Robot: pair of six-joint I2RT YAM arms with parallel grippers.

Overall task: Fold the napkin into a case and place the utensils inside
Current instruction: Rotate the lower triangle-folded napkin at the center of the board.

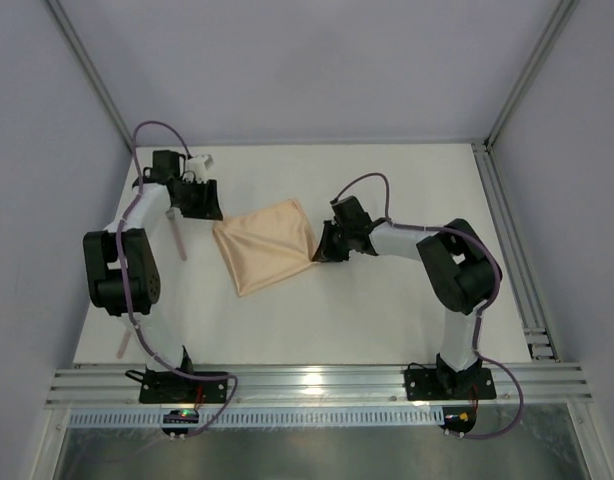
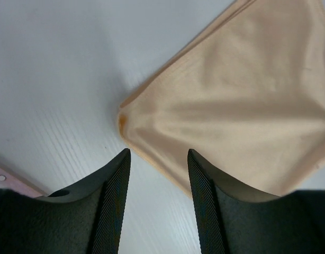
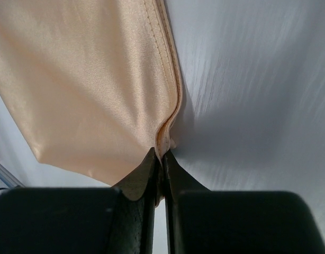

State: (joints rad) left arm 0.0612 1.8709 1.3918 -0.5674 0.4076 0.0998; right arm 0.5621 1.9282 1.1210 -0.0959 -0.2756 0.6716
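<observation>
The right pincer [image 3: 161, 157] is pressed together on the doubled hem at one corner of the soft peach-orange cloth napkin [image 3: 93, 79], which lies folded over in the middle of the white bench [image 1: 387, 300]; the left pincer [image 2: 158, 159] hangs spread and empty just by the opposite corner. To fold cleanly, I judge, the right should carry both layers low (a high lift could shed the under-layer) while the left pins its corner. Only the right wrist view shows both hems caught; the top and left wrist views show a slim pale pink utensil [image 1: 175, 233] beside the left arm [image 1: 122, 265].
</observation>
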